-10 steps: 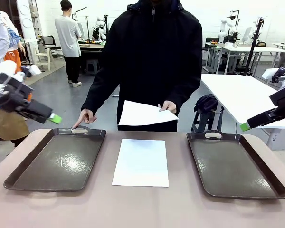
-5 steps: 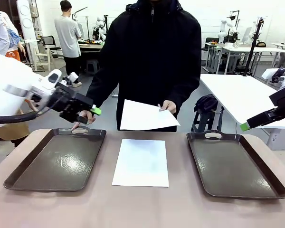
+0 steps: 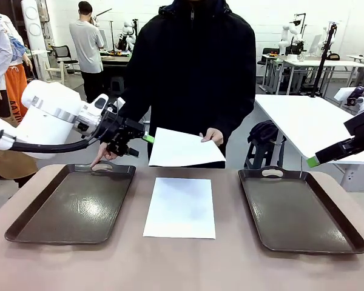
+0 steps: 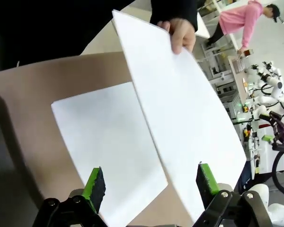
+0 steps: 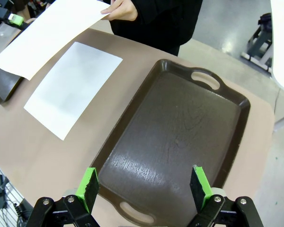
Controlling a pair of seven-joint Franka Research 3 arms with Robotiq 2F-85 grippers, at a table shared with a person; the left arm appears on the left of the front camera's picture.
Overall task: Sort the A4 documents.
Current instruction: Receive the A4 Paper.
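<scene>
Two A4 documents (image 3: 181, 207) are sitting mid-frame: the flat sheet (image 3: 181, 218) on the table (image 3: 182, 267) between the trays (image 3: 73, 206), and the held sheet (image 3: 181, 148) in the person's hand (image 3: 213, 136). The held sheet is stretching its long axis left toward the nearer left gripper (image 3: 139, 143), which is gaping empty. The right gripper (image 3: 313, 161), likewise spread, is hovering far right.

The left arm (image 3: 48, 118) comes in about level above the surface; its wrist (image 3: 103, 121) is rolled, so the left end effector (image 3: 143, 141) points sideways toward the middle; its jaws stand wide apart, green pads (image 4: 95, 183) facing each other; the right end effector (image 3: 313, 161) hangs well apart from it, raised, angled downward, its jaws equally wide.
</scene>
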